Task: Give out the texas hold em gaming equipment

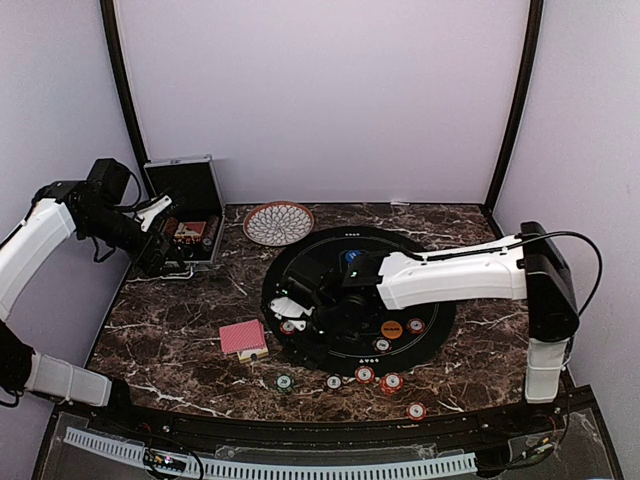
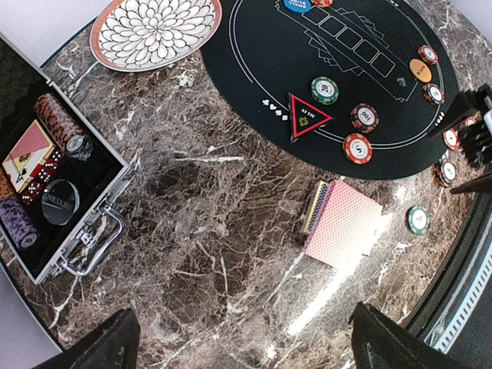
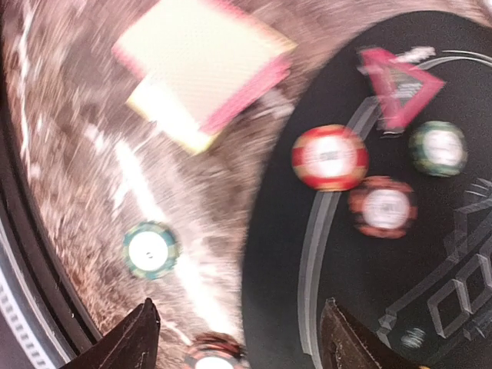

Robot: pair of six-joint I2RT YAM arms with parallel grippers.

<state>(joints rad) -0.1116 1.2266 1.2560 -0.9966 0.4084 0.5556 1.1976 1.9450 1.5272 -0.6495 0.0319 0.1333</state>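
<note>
Now, our right gripper [image 3: 238, 315] is open and empty; we should lower it to grip a chip, sparing the red chip [image 3: 329, 157] ahead.

The top view sits high behind the arm bases and looks down and forward over the whole bench [image 1: 170, 330] to the back wall, from well away. The left wrist view hangs high over the bench's left part, facing almost straight down, with the left gripper [image 2: 244, 311] at its lower edge; it takes in the open case [image 2: 88, 173], the bowl [image 2: 154, 31] and much of the black mat [image 2: 261, 46]. The right wrist view is far nearer and blurred, low over the mat's edge, the right gripper [image 3: 238, 307] at its bottom. All three share the card deck [image 3: 204, 58], and the two wrist views the red triangle marker [image 3: 400, 88]
</note>
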